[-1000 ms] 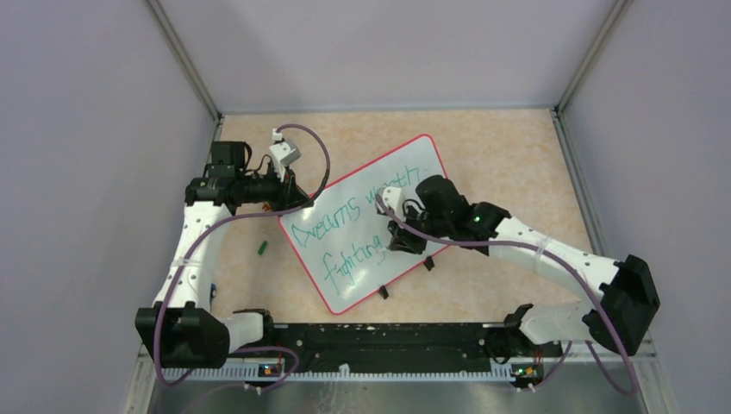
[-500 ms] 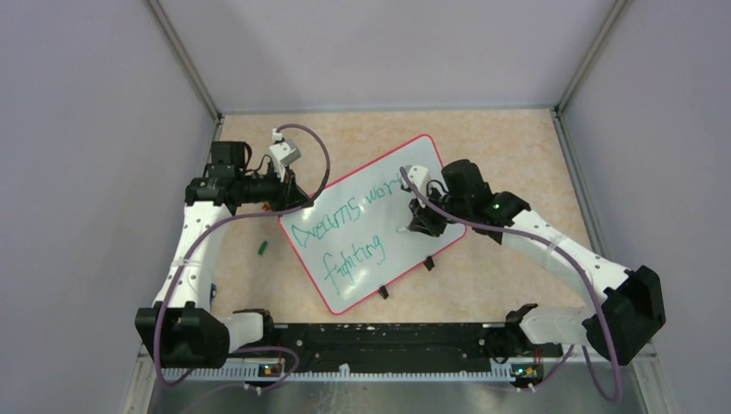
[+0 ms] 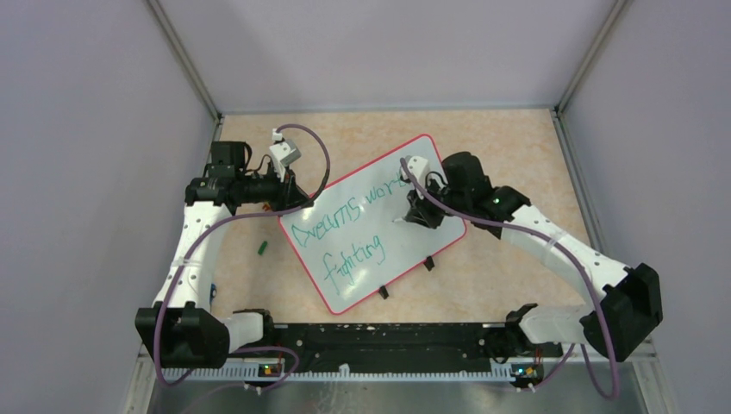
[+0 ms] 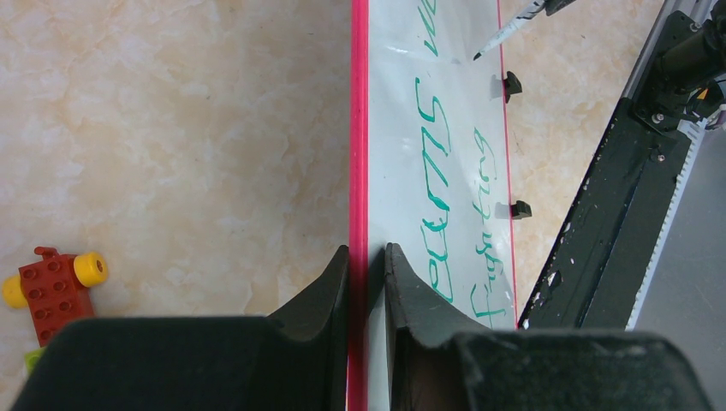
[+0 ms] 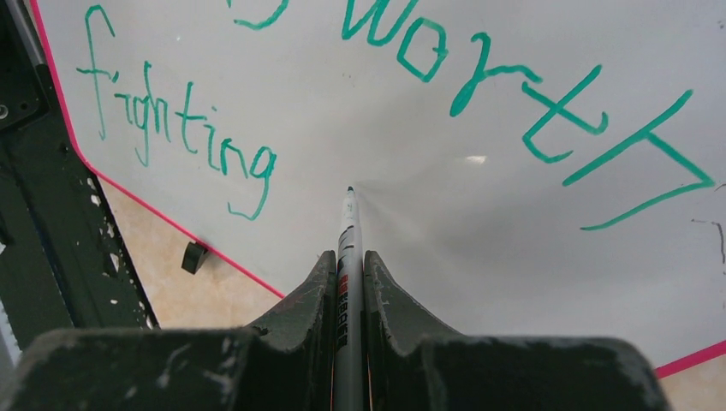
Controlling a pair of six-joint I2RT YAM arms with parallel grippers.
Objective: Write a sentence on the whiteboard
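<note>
While the whiteboard [image 3: 403,248] is held at a slant above the table [image 3: 517,147], its rim is clamped by the left gripper [image 4: 366,253]; a marker [image 5: 347,224], pinched by the right gripper [image 5: 347,259], is aimed beside the sentence [image 3: 336,217].

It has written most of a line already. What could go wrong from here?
The left pincer grips only the thin red rim of the whiteboard; if that slips, the board may shift under the marker and skew the strokes.
The right pincer pinches the slim marker by its barrel; pressing down could tilt it or push it back.
The bare space after "worth" in the sentence ends at the rim, so further letters there may get cramped.
</note>
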